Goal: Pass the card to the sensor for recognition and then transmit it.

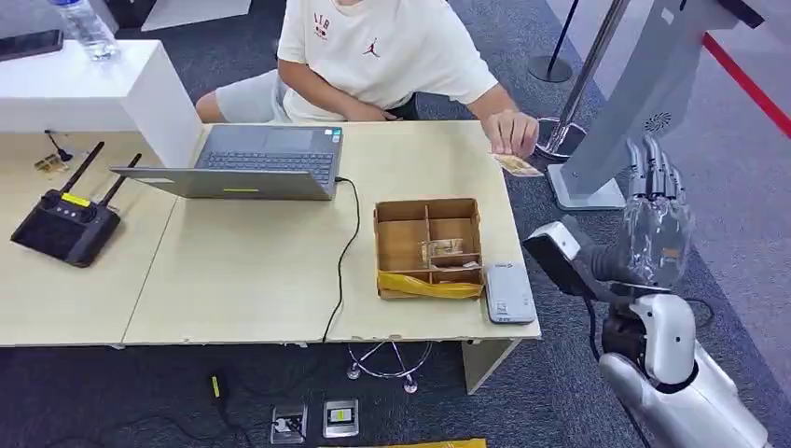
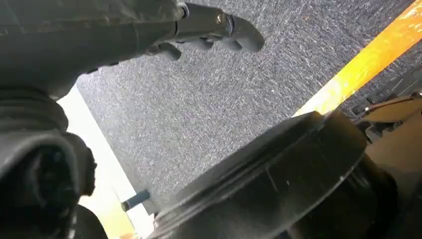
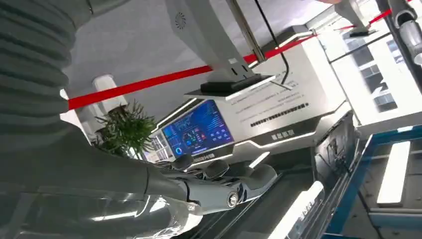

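A person's hand [image 1: 511, 131] holds a tan card [image 1: 516, 165] at the table's far right corner. Another card [image 1: 441, 249] lies in a compartment of the brown cardboard box [image 1: 382, 247]. The grey card sensor [image 1: 508, 292] lies flat beside the box, at the table's front right edge. My right hand [image 1: 656, 219] is raised off the table's right side, fingers pointing up and holding nothing; the right wrist view shows its fingers [image 3: 219, 186] stretched out and empty. My left hand [image 2: 214, 30] hangs over the grey carpet, holding nothing.
An open laptop [image 1: 270, 161] sits mid-table with a black cable [image 1: 347, 252] running to the front edge. A black antenna device [image 1: 65, 224] lies at the left. A white kiosk stand [image 1: 644, 93] rises just beyond my right hand. The person sits behind the table.
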